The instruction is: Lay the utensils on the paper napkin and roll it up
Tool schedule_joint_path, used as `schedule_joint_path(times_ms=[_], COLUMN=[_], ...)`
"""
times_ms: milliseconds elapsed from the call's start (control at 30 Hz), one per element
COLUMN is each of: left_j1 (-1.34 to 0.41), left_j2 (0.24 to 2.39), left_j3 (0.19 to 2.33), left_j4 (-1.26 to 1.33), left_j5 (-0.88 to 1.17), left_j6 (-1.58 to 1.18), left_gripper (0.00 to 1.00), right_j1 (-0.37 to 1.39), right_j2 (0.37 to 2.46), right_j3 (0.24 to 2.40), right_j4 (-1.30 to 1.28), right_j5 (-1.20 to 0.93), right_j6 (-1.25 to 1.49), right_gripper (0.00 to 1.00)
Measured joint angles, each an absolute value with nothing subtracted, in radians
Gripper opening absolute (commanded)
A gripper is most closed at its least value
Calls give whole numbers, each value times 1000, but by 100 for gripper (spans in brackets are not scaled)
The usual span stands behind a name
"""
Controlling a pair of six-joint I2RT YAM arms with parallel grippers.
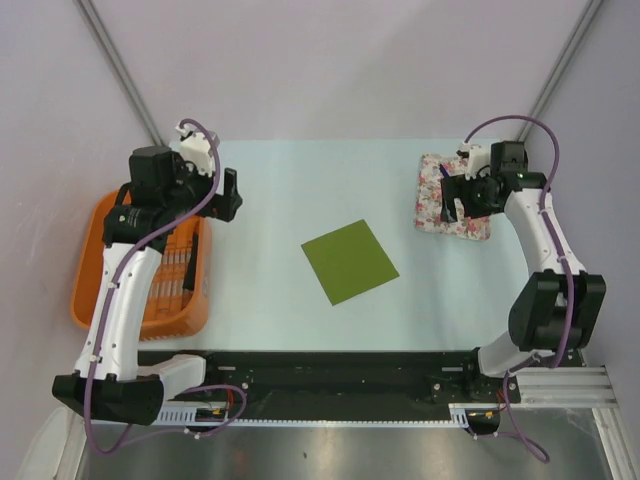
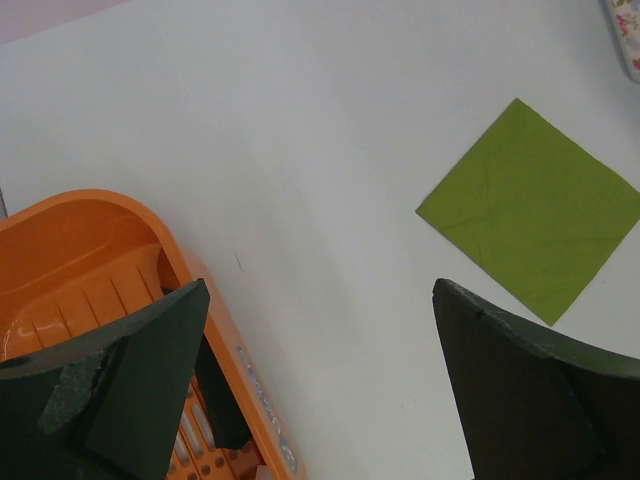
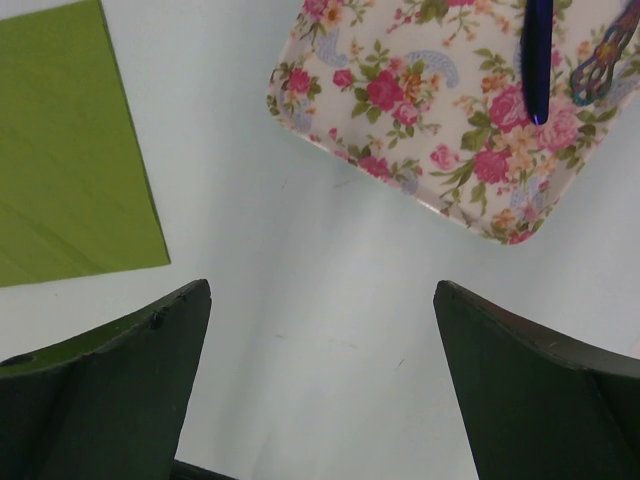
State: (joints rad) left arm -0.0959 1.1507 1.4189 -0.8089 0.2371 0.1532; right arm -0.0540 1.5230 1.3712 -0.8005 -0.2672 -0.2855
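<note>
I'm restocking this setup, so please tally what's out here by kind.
Olive-green square paper napkin: 1
Pink-and-white floral patterned tray: 1
Orange slotted plastic basket: 1
Dark blue-purple utensils on the tray: 2 showing; the top view hides any others
Total: 5 visible

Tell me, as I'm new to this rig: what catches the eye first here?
The olive-green napkin lies flat and bare in the middle of the table. A bright orange basket sits at the far left, and a floral pad carrying dark blue utensils sits far right, by the open right gripper.
</note>
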Motion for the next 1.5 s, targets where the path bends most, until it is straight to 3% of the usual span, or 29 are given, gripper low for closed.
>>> schedule_joint_path(times_ms=[633, 1200, 1367, 1500], left_j1=[-139, -202, -207, -208], left_j2=[1153, 1158, 1159, 1159], left_j3=[1309, 1197, 1178, 1174], left_j4=[-719, -717, -717, -717], left_j5=[324, 364, 362, 361], left_j6=[196, 220, 220, 220], left_gripper=[100, 100, 100, 100], right_j1=[-112, -112, -114, -117], right_j2=[2122, 2417, 2446, 2447], right_j3=[1906, 2138, 2143, 2144], right_j4=[-807, -765, -748, -743], right_j5=[-258, -216, -215, -216], right_j6=[-336, -389, -399, -407], right_gripper=[99, 97, 81, 57])
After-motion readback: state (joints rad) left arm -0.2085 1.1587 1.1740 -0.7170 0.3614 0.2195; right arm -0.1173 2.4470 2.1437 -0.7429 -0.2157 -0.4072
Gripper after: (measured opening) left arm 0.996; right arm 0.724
